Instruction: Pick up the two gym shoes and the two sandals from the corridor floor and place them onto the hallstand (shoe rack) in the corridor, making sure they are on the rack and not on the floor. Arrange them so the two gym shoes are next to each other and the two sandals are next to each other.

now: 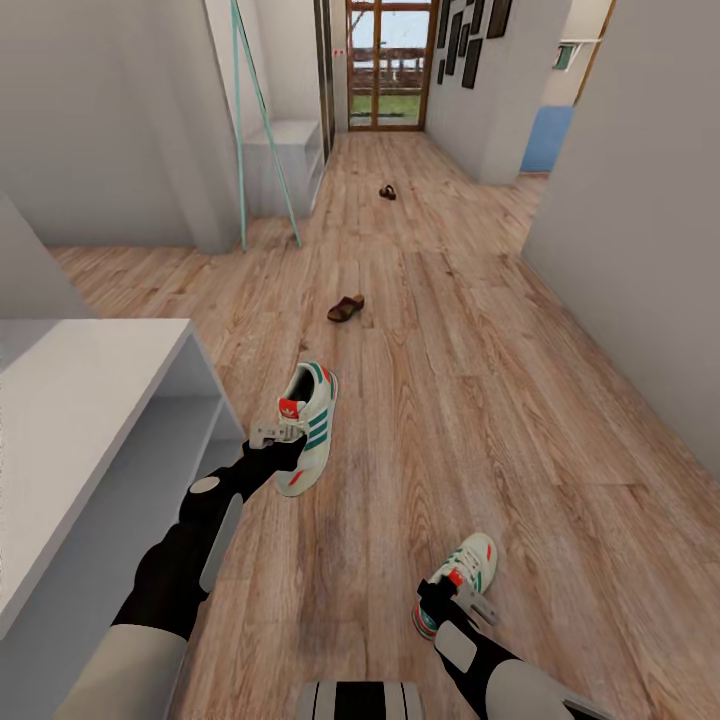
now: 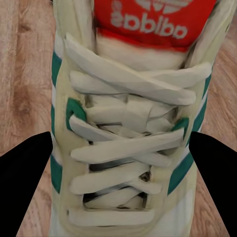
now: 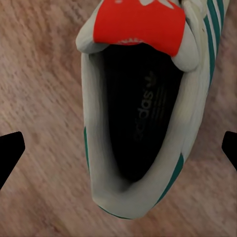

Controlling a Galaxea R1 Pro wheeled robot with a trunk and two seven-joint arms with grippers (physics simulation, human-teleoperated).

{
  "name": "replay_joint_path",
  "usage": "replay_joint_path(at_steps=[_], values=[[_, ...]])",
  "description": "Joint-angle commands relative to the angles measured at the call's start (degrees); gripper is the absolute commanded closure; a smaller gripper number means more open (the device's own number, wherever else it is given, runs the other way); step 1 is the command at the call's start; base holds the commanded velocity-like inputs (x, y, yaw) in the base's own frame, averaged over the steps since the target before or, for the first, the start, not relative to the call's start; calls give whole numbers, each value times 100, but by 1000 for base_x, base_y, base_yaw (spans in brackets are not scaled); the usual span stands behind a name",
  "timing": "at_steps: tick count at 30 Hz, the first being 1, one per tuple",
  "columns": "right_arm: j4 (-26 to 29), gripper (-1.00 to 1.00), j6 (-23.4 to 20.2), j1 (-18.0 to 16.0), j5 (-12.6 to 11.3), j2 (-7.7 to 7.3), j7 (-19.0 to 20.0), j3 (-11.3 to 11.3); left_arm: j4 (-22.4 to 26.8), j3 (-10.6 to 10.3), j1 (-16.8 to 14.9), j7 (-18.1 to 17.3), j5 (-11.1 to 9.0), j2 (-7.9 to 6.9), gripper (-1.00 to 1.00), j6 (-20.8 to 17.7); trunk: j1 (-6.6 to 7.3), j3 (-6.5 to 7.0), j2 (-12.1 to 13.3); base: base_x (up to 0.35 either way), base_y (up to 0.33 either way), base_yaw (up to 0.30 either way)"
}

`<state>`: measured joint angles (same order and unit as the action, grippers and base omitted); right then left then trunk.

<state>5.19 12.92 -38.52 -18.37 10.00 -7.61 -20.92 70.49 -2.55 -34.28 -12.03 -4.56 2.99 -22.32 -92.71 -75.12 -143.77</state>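
One white gym shoe (image 1: 312,418) with green stripes is clamped across its laces by my left gripper (image 1: 283,437), just right of the hallstand (image 1: 90,400). In the left wrist view both black fingers (image 2: 29,168) press the shoe's (image 2: 128,123) sides. The other gym shoe (image 1: 472,562) lies on the corridor floor (image 1: 480,380), and my right gripper (image 1: 455,598) hovers open over its heel; its fingertips (image 3: 10,148) stand wide of the shoe (image 3: 143,113). A brown sandal (image 1: 346,308) lies mid-corridor and a second sandal (image 1: 387,192) farther down.
A low white bench (image 1: 285,160) and a teal metal frame (image 1: 262,110) stand at the far left. Walls close the corridor on the right (image 1: 640,200), and a glass door (image 1: 392,60) ends it.
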Motion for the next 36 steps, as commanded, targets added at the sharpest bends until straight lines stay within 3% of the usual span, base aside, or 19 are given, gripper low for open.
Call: replay_joint_path(at_steps=[1,16,23,36], values=[[0,-100,0,0,0,0,-1,0,0,0,0,-1,-1,0,100,0,0,-2,0,0,0,18],[7,-100,0,-4,3,0,-12,0,1,0,0,-3,-1,0,100,0,0,-10,0,0,0,4],[24,-100,0,-6,8,0,-246,0,4,0,0,-1,-1,0,100,0,0,-40,0,0,0,0],[51,-100,2,-6,9,0,-310,0,8,0,0,-1,-9,0,100,0,0,-49,0,0,0,0]])
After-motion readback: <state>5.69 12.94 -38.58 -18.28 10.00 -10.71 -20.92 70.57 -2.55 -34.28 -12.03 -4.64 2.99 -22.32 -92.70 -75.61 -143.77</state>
